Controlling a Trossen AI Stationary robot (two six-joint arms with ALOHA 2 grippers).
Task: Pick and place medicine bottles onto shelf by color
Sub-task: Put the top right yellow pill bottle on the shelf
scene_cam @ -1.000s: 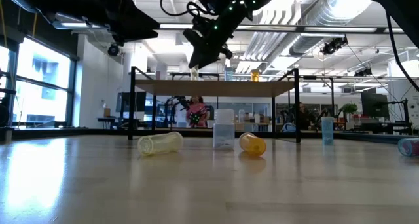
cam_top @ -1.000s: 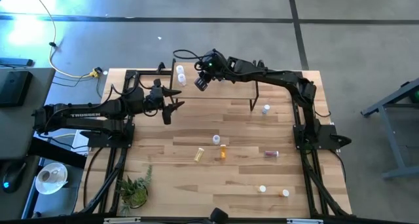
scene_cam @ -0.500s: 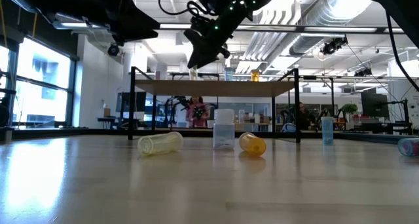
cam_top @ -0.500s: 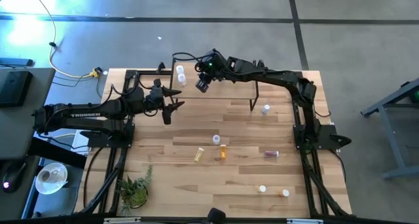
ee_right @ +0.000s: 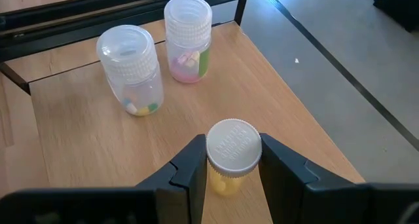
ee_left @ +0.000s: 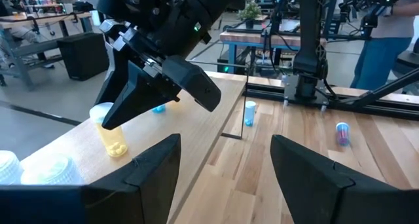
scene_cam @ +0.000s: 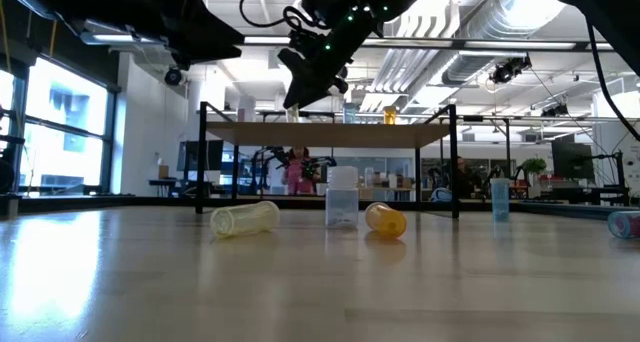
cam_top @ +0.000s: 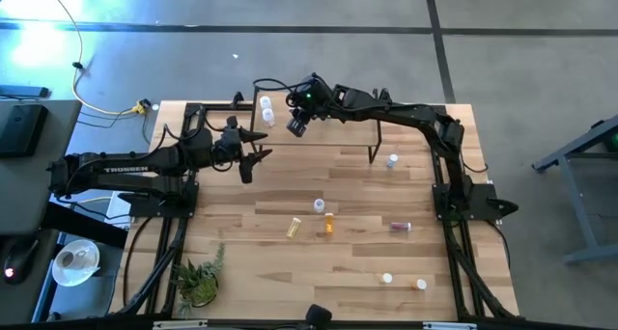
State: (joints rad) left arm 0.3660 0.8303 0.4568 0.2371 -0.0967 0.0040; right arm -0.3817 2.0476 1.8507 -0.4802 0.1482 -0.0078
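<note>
My right gripper [ee_right: 234, 160] is shut on a pale yellow medicine bottle [ee_left: 112, 137] with a white cap, over the left end of the shelf [ee_right: 281, 99]. Whether the bottle's base touches the board, I cannot tell. Two clear medicine bottles [ee_right: 131, 70] [ee_right: 188, 37] stand upright on their bases on the shelf just beyond it. My left gripper [cam_top: 253, 164] waits open in the air by the shelf's front left corner, with nothing between its fingers. My right gripper pinches the yellow bottle's white cap [ee_right: 234, 145] by its sides between the two fingers. The fingers come slanting down from above, from the table's right. The bottle hangs nearly upright below them, its yellow body [ee_right: 224, 183] over the shelf board.
On the table in front of the shelf are more bottles: a clear one upright [cam_top: 319, 206], an amber one [cam_top: 328, 224] and a yellow one [cam_top: 293, 228] lying, a bluish one [cam_top: 392, 161] by the shelf's right leg, others near the front right [cam_top: 400, 227] [cam_top: 387, 278] [cam_top: 421, 285]. A small plant [cam_top: 198, 277] stands front left.
My right gripper has kept holding the yellow bottle over the shelf's left end; it stays in place.
</note>
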